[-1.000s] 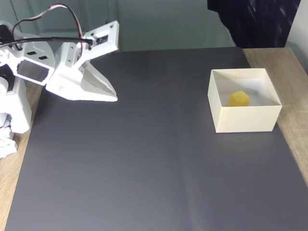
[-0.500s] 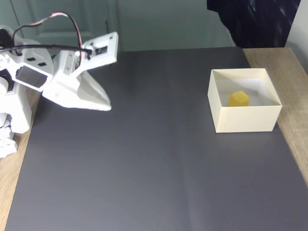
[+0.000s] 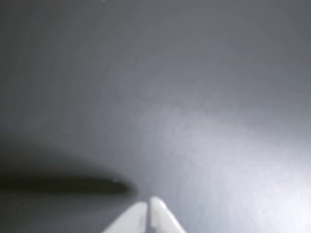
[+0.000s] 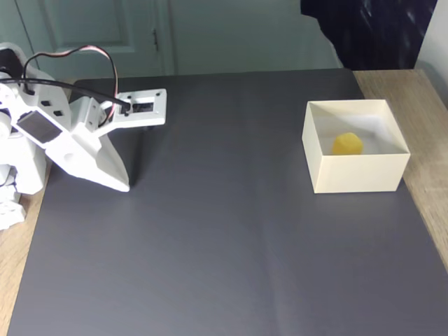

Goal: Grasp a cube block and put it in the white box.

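The cube block [image 4: 347, 143] lies inside the white box [image 4: 355, 173], on its pale floor toward the far wall, so the placing looks done and the step in hand is most likely the arm's retreat to rest. The gripper [image 4: 123, 186] sits at the left of the fixed view, well apart from the box, its tips pointing down at the dark mat [image 4: 231, 231]. In the wrist view the two white fingertips [image 3: 130, 219] meet with only a thin seam between them, so the gripper [image 3: 147, 206] is closed and carries nothing.

To finish well, the arm should fold toward its base [image 4: 21, 175] slowly, keeping the tips off the mat, and stay away from the box side so nothing disturbs the cube.

The wrist view is soft and out of focus; a dark streak [image 3: 63, 184] left of the tips is probably the gripper's shadow, though I cannot be sure. Whether the tips touch the mat is unclear in either view. The box's near wall hides the cube's lower part and the near floor, and any dimple on the cube is too small to make out. The arm's base is cut off at the left edge, and wooden tabletop [image 4: 427, 175] shows beside the mat.
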Motion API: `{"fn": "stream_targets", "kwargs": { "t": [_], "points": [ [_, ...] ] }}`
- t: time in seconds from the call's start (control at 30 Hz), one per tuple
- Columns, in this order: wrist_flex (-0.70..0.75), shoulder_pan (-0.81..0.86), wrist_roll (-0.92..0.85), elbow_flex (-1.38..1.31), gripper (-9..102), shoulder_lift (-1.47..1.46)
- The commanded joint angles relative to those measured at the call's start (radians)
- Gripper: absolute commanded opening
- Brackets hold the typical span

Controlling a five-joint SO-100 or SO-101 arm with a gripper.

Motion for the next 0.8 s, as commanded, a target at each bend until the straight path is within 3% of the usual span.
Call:
{"fn": "stream_targets", "kwargs": {
  "t": [0.0,0.77],
  "points": [
    [0.011,-0.014,-0.028,0.002,0,0.006],
    [0.084,-0.058,-0.138,0.005,0,0.008]
  ]
}}
